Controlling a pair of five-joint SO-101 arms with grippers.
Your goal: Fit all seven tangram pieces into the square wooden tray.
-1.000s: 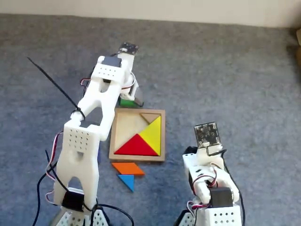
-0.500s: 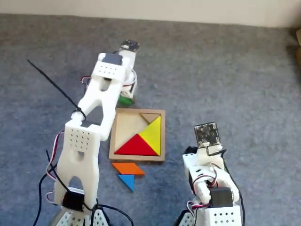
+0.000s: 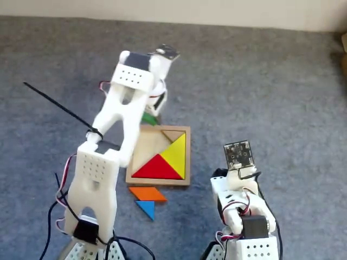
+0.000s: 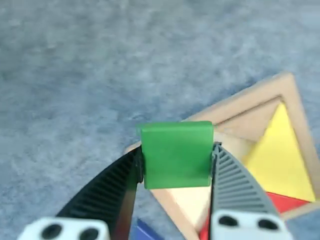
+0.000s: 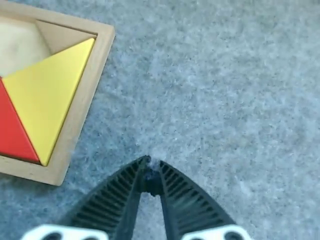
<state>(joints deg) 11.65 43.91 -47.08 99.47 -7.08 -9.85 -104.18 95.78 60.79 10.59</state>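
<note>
One green piece (image 4: 175, 145), pinched in my left pincer (image 4: 176, 165), held over the wooden tray (image 4: 287, 80) at its far corner; empty bay (image 4: 189, 201) lies just inward. My right pincer (image 5: 150, 172) pressed together, beside the tray

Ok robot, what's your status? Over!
Left end effector shut on green piece, over tray corner. Right end effector shut, empty. Outside tray: orange piece, blue piece.
</note>
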